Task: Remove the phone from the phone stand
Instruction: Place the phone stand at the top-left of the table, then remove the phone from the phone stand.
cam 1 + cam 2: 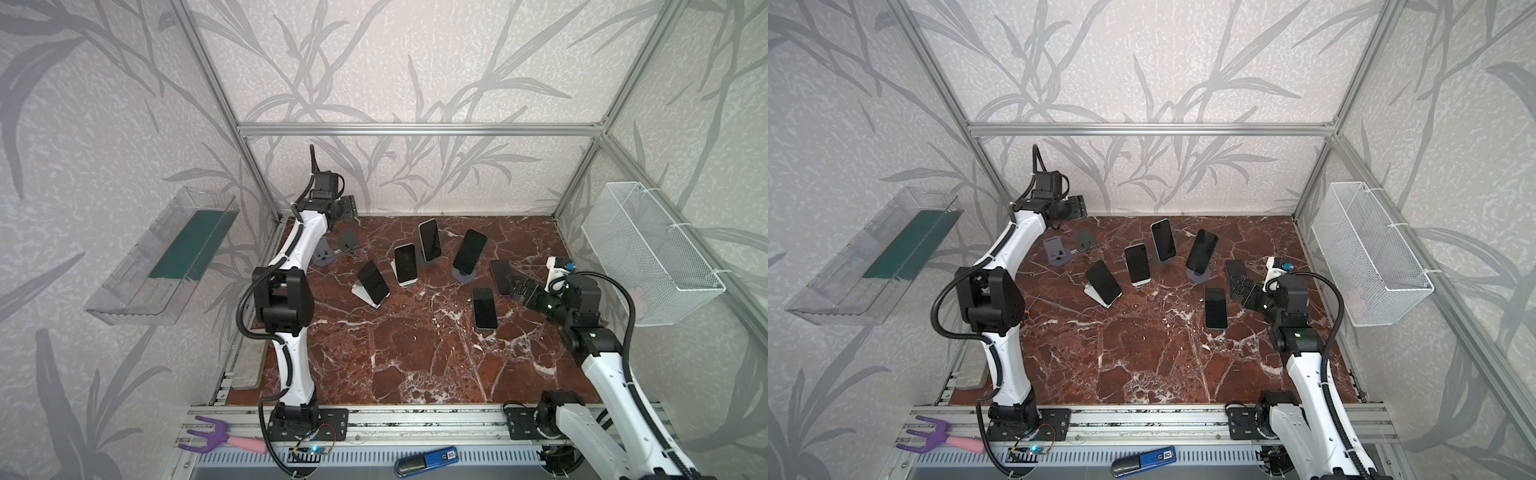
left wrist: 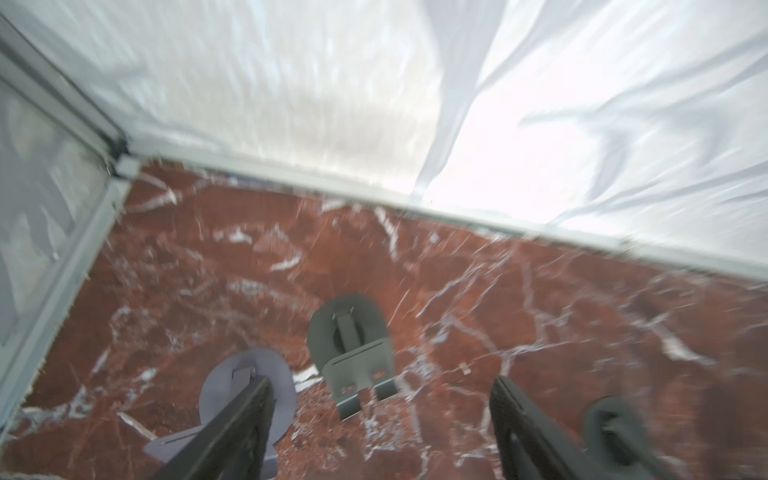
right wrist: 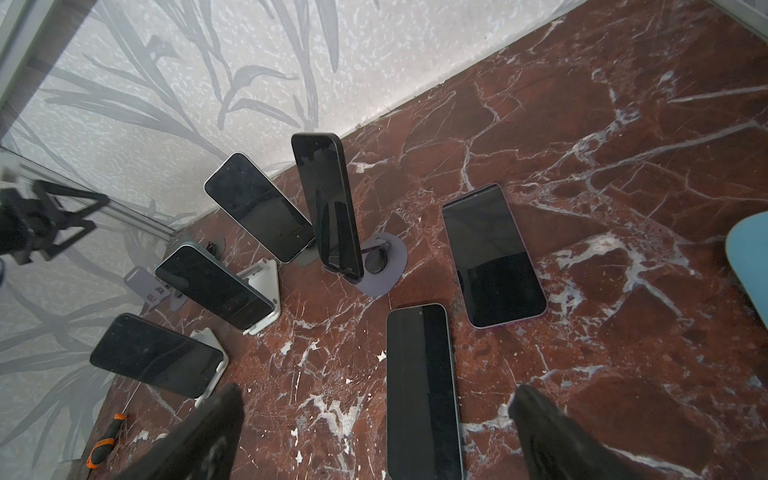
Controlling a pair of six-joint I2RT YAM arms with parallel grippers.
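I see grey leaf-patterned walls (image 1: pixel 415 62) on three sides, framed by aluminium rails (image 1: pixel 415 129). The red-brown marble worktop (image 1: pixel 415 353) is evenly lit. A clear bin (image 1: pixel 137 299) hangs left, a white mesh basket (image 1: pixel 648 257) right.

Blue tool (image 1: pixel 427 460): small white label, perhaps "SD", poorly legible

Dark phone (image 1: pixel 469 251) on round-based stand (image 1: pixel 463 276)
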